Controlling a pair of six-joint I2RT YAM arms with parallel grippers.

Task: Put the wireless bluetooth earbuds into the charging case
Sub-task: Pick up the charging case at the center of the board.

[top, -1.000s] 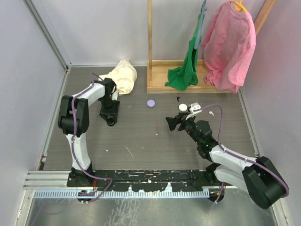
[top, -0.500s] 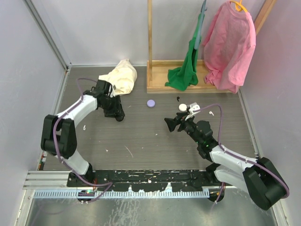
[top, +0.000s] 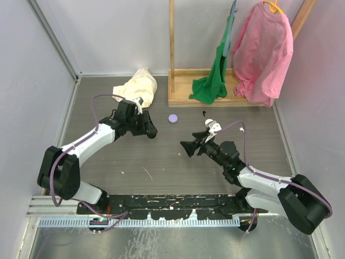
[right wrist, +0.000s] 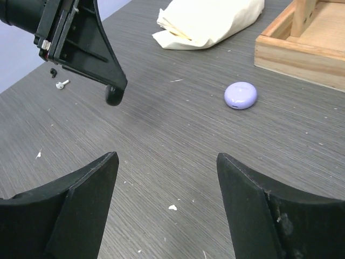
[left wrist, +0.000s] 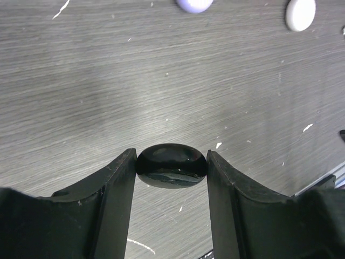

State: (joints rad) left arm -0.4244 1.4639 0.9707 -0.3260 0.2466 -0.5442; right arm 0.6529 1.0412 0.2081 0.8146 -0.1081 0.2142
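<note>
My left gripper [left wrist: 171, 168] is shut on a glossy black oval charging case [left wrist: 171, 164], held well above the table left of centre; it shows in the top view [top: 152, 133] and in the right wrist view [right wrist: 113, 96]. My right gripper [right wrist: 167, 162] is open and empty, facing the left gripper from the right [top: 186, 148]. A small black earbud [top: 204, 113] and a small white earbud [top: 241, 129] lie on the table farther back right. Two tiny pieces, one white [right wrist: 62, 83] and one black [right wrist: 53, 70], lie behind the left gripper.
A lilac round case [top: 172, 118] lies at mid-table, also in the right wrist view [right wrist: 240, 95]. A white oval case [left wrist: 300, 13] lies near it. A cream cloth [top: 137, 89] lies at the back left. A wooden rack [top: 215, 97] holds green and pink garments.
My left arm has swung right, carrying the black case from the left side towards the table's middle. My right gripper has shifted slightly left towards it.
</note>
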